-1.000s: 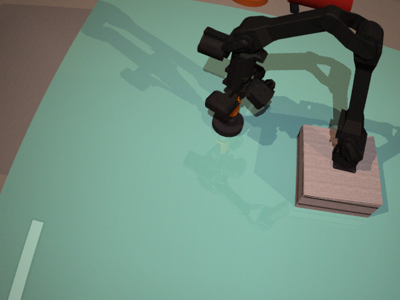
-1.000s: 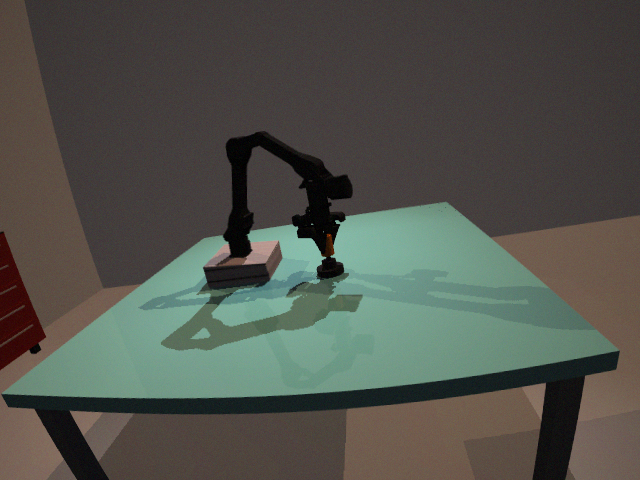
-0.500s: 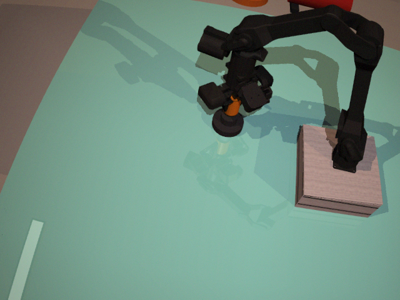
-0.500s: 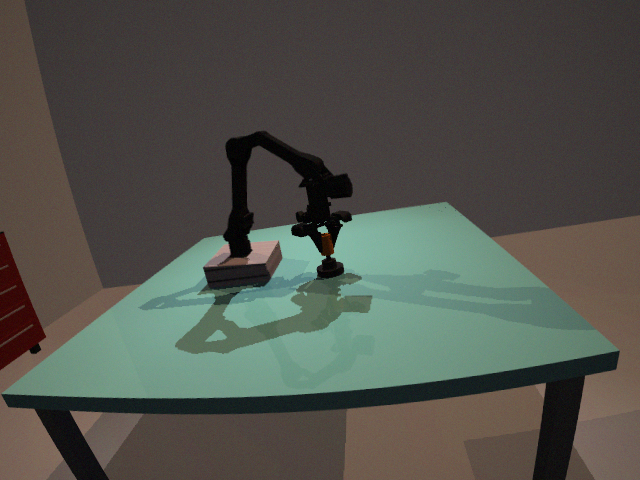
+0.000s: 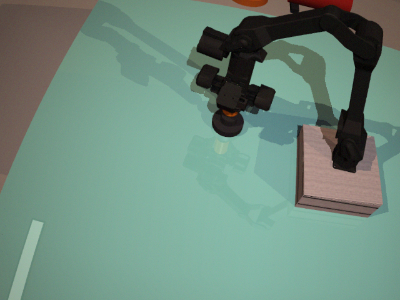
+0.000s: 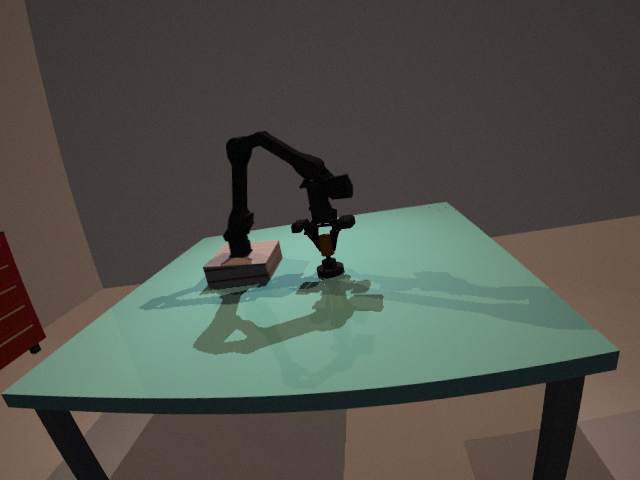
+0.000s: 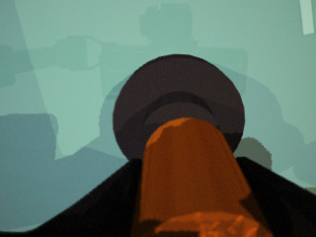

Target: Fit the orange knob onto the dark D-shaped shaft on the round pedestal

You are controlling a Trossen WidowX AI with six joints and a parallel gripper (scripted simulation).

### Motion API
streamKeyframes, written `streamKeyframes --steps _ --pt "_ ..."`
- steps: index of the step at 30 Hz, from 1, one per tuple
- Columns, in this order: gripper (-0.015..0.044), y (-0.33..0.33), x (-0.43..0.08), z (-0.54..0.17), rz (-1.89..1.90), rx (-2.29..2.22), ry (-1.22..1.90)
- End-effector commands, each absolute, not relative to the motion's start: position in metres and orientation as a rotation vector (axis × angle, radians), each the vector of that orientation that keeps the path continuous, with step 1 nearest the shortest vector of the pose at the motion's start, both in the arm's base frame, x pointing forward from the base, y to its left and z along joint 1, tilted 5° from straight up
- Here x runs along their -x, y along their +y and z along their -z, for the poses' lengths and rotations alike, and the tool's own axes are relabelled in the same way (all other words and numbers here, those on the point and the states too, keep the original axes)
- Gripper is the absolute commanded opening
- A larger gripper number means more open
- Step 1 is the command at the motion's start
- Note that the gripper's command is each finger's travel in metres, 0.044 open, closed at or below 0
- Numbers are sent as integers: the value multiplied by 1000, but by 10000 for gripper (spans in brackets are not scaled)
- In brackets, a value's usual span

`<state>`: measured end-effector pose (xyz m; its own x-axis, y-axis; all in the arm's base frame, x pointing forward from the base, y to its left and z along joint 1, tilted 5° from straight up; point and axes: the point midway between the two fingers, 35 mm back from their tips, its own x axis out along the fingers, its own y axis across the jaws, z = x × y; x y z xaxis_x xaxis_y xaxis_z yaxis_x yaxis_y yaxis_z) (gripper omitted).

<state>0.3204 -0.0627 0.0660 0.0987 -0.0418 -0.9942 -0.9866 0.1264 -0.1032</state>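
Observation:
The orange knob [image 5: 230,113] [image 6: 326,243] [image 7: 193,183] is upright between the fingers of my gripper [image 6: 326,250] [image 7: 188,167], which is shut on it. The round dark pedestal [image 5: 227,129] [image 6: 330,270] [image 7: 173,74] stands on the table directly below the knob. Its narrower raised middle [image 7: 180,112] shows just beyond the knob in the wrist view. In the exterior view a short dark part shows between the knob's lower end and the wide base, so the knob is above the base. The shaft's flat side and the knob's hole are hidden.
The arm's base stands on a pale wood-grained block [image 5: 339,184] [image 6: 242,263], to the right of the pedestal in the top view. The green table [image 5: 129,225] [image 6: 180,372] carries arm shadows and reflections. A red cabinet [image 6: 18,304] stands beyond the table.

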Motion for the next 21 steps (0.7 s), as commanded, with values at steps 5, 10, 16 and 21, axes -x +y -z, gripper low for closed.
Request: streamKeyframes --steps 5,10,16,21 --pt "0 -62 -318 -65 -594 721 1394" --pt "0 -63 -318 -66 -338 441 1450" --pt "0 -64 -318 -68 -28 102 1474" --pt "0 -65 -318 -71 151 -96 1467"
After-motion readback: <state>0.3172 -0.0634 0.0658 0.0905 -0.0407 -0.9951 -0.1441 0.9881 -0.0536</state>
